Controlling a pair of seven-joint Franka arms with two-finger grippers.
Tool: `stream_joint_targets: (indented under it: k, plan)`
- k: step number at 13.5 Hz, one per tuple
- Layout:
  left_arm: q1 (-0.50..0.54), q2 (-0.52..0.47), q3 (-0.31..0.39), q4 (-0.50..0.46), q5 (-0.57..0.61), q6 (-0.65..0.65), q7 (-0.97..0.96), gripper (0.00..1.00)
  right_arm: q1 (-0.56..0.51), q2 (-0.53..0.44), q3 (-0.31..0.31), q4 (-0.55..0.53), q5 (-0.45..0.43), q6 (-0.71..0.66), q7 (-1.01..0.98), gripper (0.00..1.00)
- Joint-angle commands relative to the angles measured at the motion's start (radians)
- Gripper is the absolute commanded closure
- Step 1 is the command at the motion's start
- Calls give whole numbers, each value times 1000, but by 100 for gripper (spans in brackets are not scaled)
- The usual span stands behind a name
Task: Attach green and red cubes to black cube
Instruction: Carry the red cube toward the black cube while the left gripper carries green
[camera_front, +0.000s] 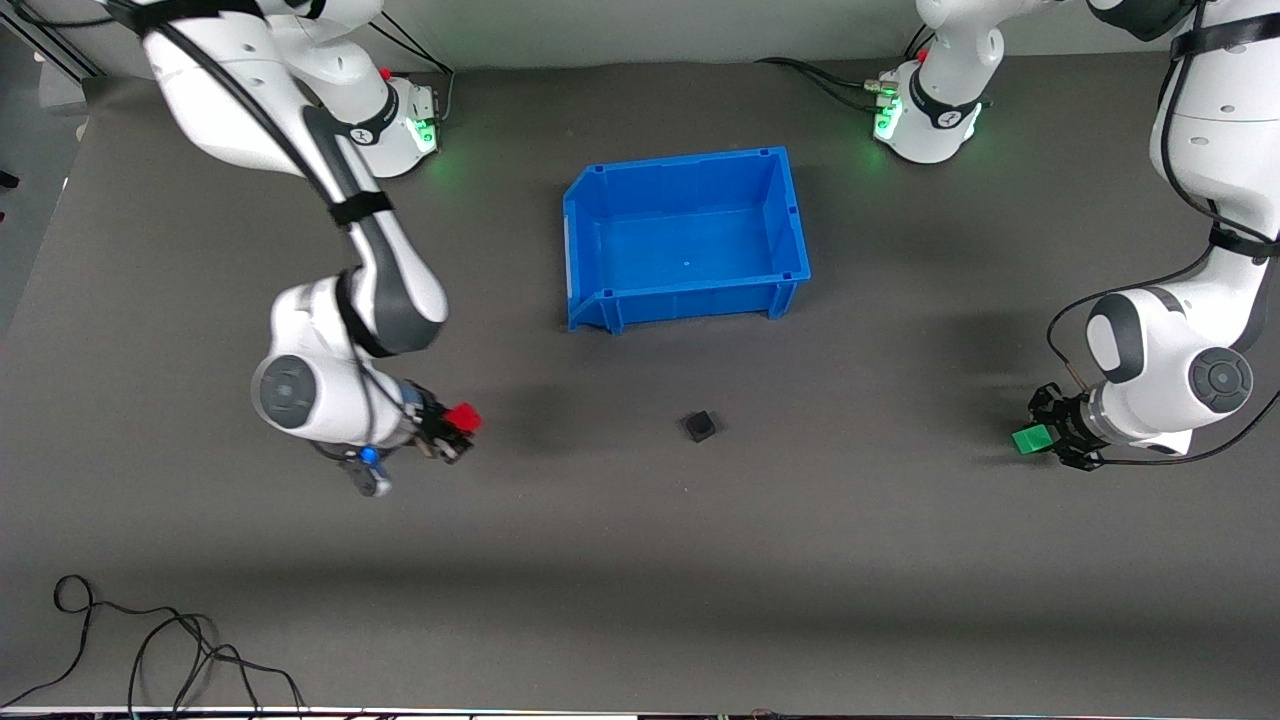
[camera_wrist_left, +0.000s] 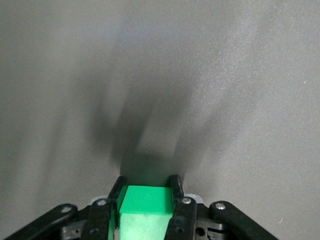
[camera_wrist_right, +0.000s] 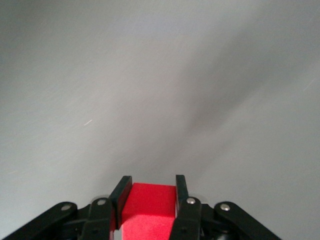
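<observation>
Both hands are gripping already: the left hand (camera_front: 1045, 437) is pinching the green cube (camera_front: 1031, 439) near the tabletop (camera_front: 640, 560) edge at its end, the right hand (camera_front: 455, 428) is pinching the red cube (camera_front: 463, 417) toward the other end, and the black cube (camera_front: 700, 426) is sitting mid-tabletop looking light, rigid and best approached flat on its side faces.

A dark grey mat covers the desk (camera_front: 640, 600). A pale wall (camera_front: 650, 30) runs along its top edge. Black cables (camera_front: 150, 650) lie at the near corner. Soft shadows fall across the mat.

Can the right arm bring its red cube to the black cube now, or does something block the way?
Probably yes. The right claw, shut on the red cube, has only bare table between it and the black cube. The blue bin lies farther from the camera, and the left claw holds the green cube apart.
</observation>
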Motion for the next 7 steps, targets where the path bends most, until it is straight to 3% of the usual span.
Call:
stream_joint_targets:
  k: [1, 7]
  plan:
    - [-57, -19, 2, -3, 16, -8, -42, 100, 71, 146, -11, 210, 89, -20, 156, 88]
    - [-257, -9, -2, 29, 2, 38, -121, 100, 175, 401, 31, 482, 83, 69, 440, 88]
